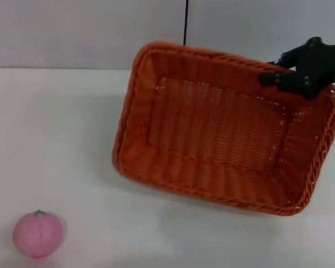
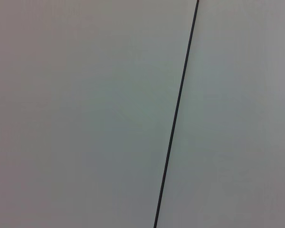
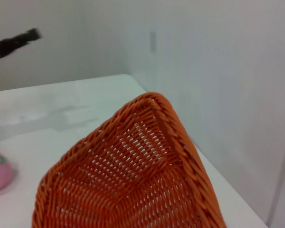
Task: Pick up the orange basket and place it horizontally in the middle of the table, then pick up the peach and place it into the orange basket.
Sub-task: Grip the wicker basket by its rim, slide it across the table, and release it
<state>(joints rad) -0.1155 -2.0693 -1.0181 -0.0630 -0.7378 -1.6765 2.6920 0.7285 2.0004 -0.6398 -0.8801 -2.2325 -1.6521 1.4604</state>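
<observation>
The orange basket [image 1: 223, 134] hangs tilted and skewed over the right half of the white table [image 1: 56, 128], casting a shadow below it. My right gripper [image 1: 271, 78] is shut on the basket's far rim near its right corner. The right wrist view looks down along the basket [image 3: 133, 185] from that rim. The pink peach [image 1: 38, 233] rests on the table at the near left, well apart from the basket, and shows again as the peach [image 3: 0, 171] at the edge of the right wrist view. My left gripper shows at the left edge of the right wrist view; the left wrist view shows only wall.
A grey wall with a thin dark vertical seam [image 1: 186, 22] runs behind the table. A dark, blurred object [image 3: 14, 42] shows far off in the right wrist view; it is my left gripper. White tabletop lies between the peach and the basket.
</observation>
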